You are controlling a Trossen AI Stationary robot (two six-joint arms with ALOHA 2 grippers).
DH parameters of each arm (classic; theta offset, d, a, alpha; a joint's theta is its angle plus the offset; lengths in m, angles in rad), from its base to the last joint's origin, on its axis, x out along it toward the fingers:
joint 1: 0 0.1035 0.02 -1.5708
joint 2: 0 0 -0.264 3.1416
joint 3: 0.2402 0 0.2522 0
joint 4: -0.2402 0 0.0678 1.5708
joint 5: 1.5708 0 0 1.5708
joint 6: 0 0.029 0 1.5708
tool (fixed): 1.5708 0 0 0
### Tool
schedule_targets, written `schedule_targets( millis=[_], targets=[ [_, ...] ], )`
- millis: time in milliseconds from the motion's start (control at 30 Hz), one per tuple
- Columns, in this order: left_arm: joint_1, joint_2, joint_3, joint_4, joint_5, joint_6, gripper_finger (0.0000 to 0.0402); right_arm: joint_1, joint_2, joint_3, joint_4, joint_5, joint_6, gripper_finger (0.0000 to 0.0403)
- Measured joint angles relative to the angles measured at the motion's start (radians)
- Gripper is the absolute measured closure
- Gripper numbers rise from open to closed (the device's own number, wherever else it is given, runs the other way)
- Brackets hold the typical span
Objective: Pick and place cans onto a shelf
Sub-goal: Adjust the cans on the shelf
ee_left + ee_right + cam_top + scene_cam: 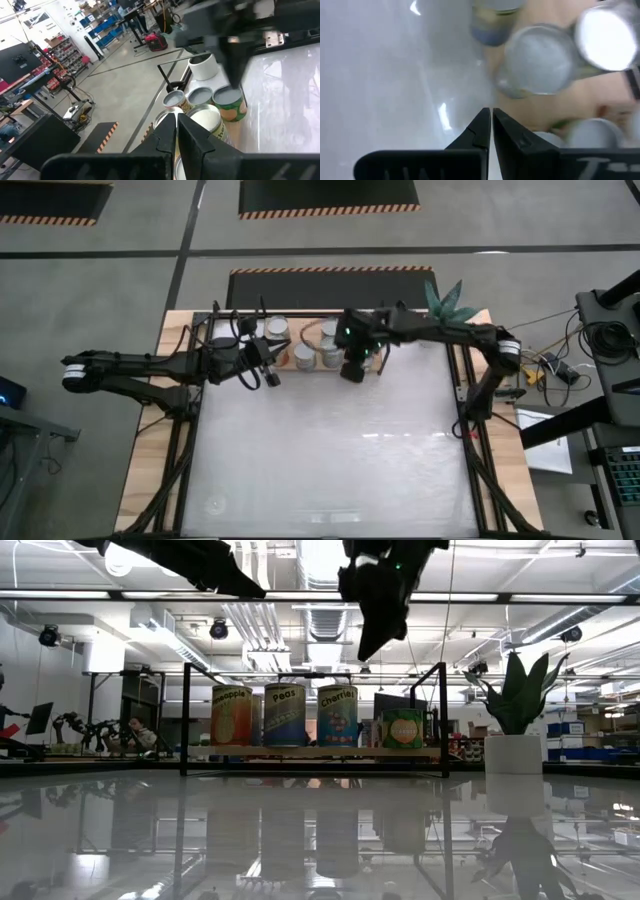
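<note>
The wooden shelf [320, 752] with black rods stands at the table's far edge. Several cans stand upright on it; the low view shows four side by side: a pineapple can [232, 715], a peas can [285, 713], a cherries can [337, 713] and a shorter green can [403, 728]. Their silvery lids show in the high view [305, 356]. My left gripper [269, 377] is shut and empty, above the shelf's near left part [177, 125]. My right gripper [352, 374] is shut and empty, high above the shelf's near edge [366, 652], with lids below it [491, 120].
A white pot [513, 753] with a green plant [450, 302] stands on the table right of the shelf. The white tabletop [330, 450] stretches from the shelf to the near edge. Black frame rods [465, 380] run along the table's sides.
</note>
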Motion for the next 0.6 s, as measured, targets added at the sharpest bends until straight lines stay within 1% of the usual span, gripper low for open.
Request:
schedule_targets(
  millis=[100,200,367,533,600],
  targets=[
    [0.000,0.000,0.000,0.004,0.000,0.013,0.0402,0.064,-0.048,-0.088,0.074,0.003,0.046,0.0394],
    [0.000,0.000,0.000,0.025,0.000,0.030,0.0402,0.110,-0.069,-0.127,0.085,0.002,0.089,0.0394],
    [0.000,-0.001,0.000,0.064,0.000,0.075,0.0402,0.136,-0.064,-0.143,0.081,0.011,0.157,0.0394],
    [0.000,-0.002,0.000,0.079,0.000,0.108,0.0402,0.139,-0.060,-0.143,0.077,0.011,0.162,0.0394],
    [0.000,-0.002,0.000,0.083,0.000,0.118,0.0402,0.139,-0.060,-0.143,0.077,0.031,0.162,0.0394]
  ],
)
